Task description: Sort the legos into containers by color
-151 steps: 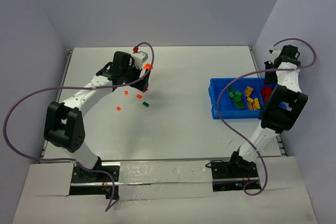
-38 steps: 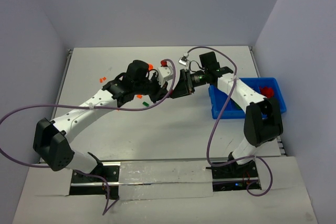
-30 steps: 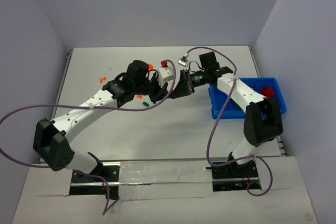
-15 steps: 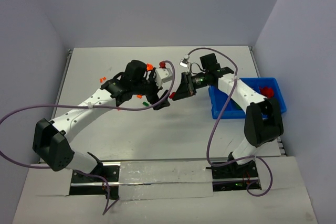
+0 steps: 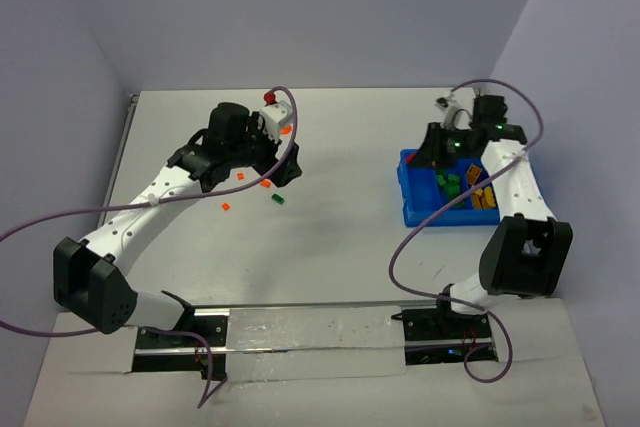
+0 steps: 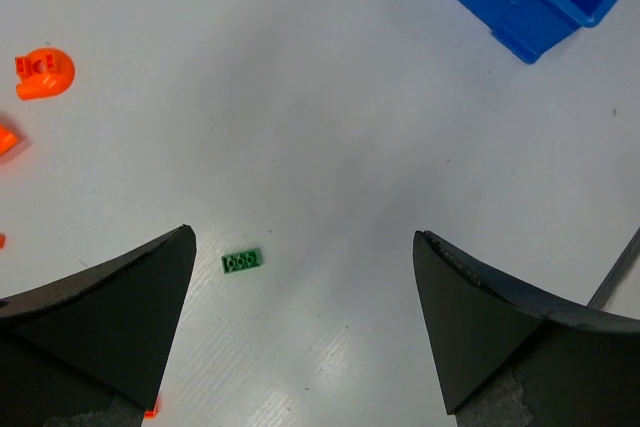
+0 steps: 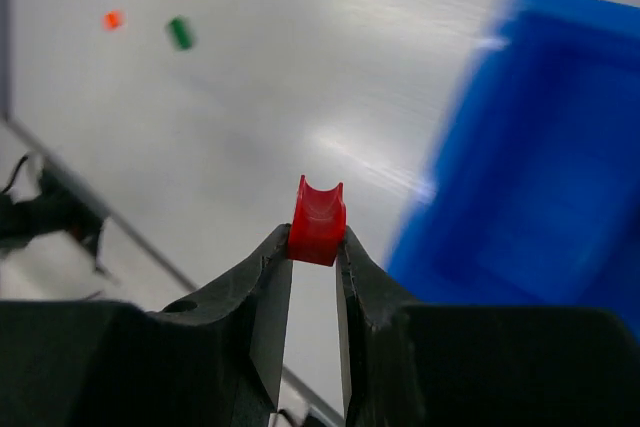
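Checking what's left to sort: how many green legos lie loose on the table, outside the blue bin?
1. A green brick lies on the table under the open left tool, close to one finger, near orange pieces. The left arm may hide others.

Open lane mid-table, crowded over the bin
We see bare table (image 5: 345, 182) between the loose legos (image 5: 277, 199) and the blue bin (image 5: 408, 215); the right arm (image 5: 515, 182) and its purple cable (image 5: 405, 242) cross over the bin.

Probably a robotics lab cell — white table (image 5: 340, 242), plain enclosing walls (image 5: 300, 7), left arm (image 5: 135, 217) and right arm (image 5: 520, 182) bolted down.
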You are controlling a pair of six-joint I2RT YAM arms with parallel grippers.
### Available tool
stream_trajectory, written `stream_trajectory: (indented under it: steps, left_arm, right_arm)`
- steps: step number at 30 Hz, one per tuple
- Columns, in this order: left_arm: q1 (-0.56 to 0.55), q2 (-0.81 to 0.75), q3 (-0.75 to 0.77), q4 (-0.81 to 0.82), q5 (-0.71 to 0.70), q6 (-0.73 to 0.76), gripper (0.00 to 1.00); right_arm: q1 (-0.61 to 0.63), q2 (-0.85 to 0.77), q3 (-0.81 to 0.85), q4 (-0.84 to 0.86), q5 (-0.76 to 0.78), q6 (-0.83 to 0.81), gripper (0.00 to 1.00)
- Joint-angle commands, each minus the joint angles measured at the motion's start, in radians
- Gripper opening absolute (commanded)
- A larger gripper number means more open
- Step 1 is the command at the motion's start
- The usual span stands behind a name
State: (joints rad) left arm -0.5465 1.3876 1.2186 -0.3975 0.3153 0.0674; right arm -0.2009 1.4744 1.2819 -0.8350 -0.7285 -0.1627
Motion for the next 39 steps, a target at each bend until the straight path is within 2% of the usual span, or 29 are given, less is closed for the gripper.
stream_trajectory:
  steps: [1, 5, 7, 14, 24, 26, 28, 31, 35, 38, 39]
  left_arm:
    - [0.005, 0.007, -0.007, 0.049, -0.113, -0.058, 0.99]
    - [0.007, 0.072, 0.049, -0.02, -0.151, -0.043, 0.99]
    - [0.022, 0.082, 0.063, -0.035, -0.114, -0.028, 0.99]
    - [0.034, 0.091, 0.061, -0.041, -0.121, -0.021, 0.99]
    - [0.059, 0.103, 0.071, -0.058, -0.114, -0.012, 0.99]
    - [0.061, 0.107, 0.071, -0.059, -0.12, -0.012, 0.99]
    - [0.066, 0.108, 0.07, -0.059, -0.126, -0.011, 0.99]
    - [0.09, 0.106, 0.065, -0.046, -0.128, -0.021, 0.99]
    - [0.158, 0.122, 0.077, -0.048, -0.119, -0.046, 0.99]
    - [0.2, 0.136, 0.088, -0.037, -0.128, -0.058, 0.99]
    - [0.232, 0.148, 0.108, -0.033, -0.129, -0.09, 0.99]
  right_arm:
    - [-0.167, -0.043, 0.081, -0.126, 0.344, -0.215, 0.0]
    - [-0.289, 0.0, 0.111, -0.131, 0.473, -0.297, 0.0]
    - [-0.339, 0.036, 0.125, -0.112, 0.536, -0.321, 0.0]
    - [-0.377, 0.126, 0.119, -0.026, 0.653, -0.357, 0.0]
    - [-0.391, 0.246, 0.138, 0.041, 0.714, -0.368, 0.02]
    - [-0.391, 0.26, 0.145, 0.037, 0.723, -0.371, 0.1]
    - [-0.391, 0.274, 0.149, 0.034, 0.726, -0.372, 0.4]
    - [-0.39, 0.283, 0.158, 0.028, 0.724, -0.36, 0.61]
    - [-0.385, 0.272, 0.174, 0.009, 0.716, -0.353, 0.71]
    - [-0.37, 0.253, 0.189, -0.009, 0.701, -0.342, 0.75]
    - [-0.358, 0.223, 0.191, -0.026, 0.674, -0.337, 0.8]
